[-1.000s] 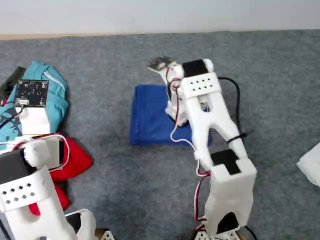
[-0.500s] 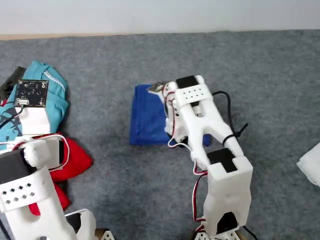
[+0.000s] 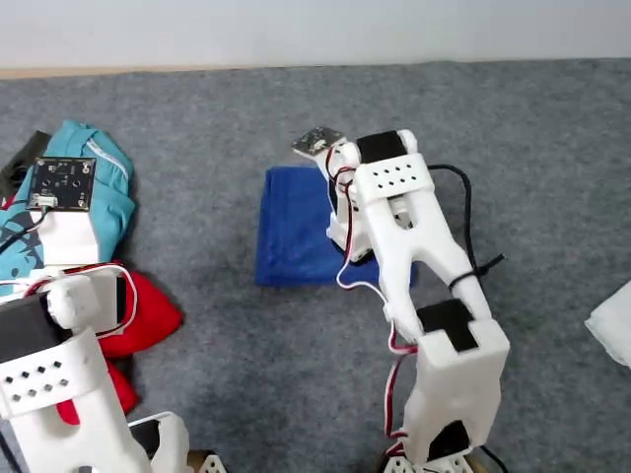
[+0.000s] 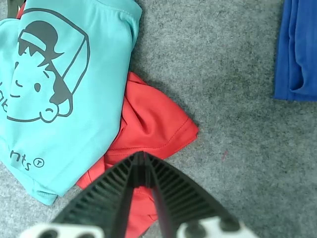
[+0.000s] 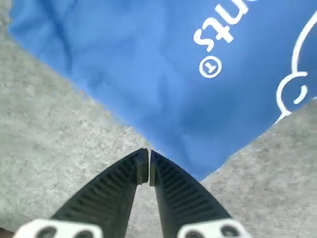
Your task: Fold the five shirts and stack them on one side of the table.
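I am looking down on a grey counter [image 3: 217,108]. A blue shirt [image 3: 294,227] lies at its middle, folded to a rough rectangle. At the left side a teal shirt [image 3: 106,163] with a cartoon print lies partly over a crumpled red shirt [image 3: 150,315].

The right claw [image 5: 148,159] is closed and holds nothing. Its tips are over bare counter, just beside the blue shirt's edge. The left claw [image 4: 143,162] is also closed and empty, above the red shirt.

I judge the blue shirt is ready to go to the left pile. To do that well, I would open the right claw, set it across the edge, pinch every layer together, and move it low so the fold holds.

The right arm covers the blue shirt's right side from above, so I cannot count layers. A white item [image 3: 613,320] is cut off at the right edge. I cannot find all five shirts.
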Action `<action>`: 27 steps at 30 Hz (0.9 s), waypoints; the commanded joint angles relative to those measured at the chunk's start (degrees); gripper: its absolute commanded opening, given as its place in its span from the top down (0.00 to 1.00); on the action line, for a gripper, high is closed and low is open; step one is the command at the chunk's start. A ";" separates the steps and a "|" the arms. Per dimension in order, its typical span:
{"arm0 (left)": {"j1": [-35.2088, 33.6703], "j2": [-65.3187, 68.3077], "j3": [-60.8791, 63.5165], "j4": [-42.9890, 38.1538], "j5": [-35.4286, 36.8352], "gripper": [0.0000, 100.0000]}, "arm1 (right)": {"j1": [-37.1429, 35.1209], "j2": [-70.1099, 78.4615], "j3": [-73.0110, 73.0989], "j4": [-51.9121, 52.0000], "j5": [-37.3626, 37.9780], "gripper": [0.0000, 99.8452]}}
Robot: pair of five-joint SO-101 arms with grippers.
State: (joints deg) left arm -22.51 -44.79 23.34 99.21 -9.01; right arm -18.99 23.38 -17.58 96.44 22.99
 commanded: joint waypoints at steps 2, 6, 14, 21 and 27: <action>0.62 -1.23 -0.13 1.23 -0.35 1.00 | -0.04 5.32 -2.55 -0.66 -0.62 0.99; 0.62 -1.23 -0.13 1.23 -0.35 1.00 | -2.68 9.01 -2.55 -0.04 -0.44 0.99; 0.62 -1.23 -0.13 1.23 -0.35 1.00 | -3.12 2.07 -8.44 6.02 -0.35 0.99; 0.53 -1.23 -1.10 1.23 -0.35 1.00 | -2.24 -10.24 -8.70 6.55 -2.64 0.99; 0.53 -1.23 -4.00 1.23 -0.09 1.00 | 2.07 -15.25 -2.29 6.46 -12.48 0.99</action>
State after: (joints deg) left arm -22.51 -44.79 22.02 99.21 -9.01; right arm -19.43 12.57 -21.98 100.48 14.99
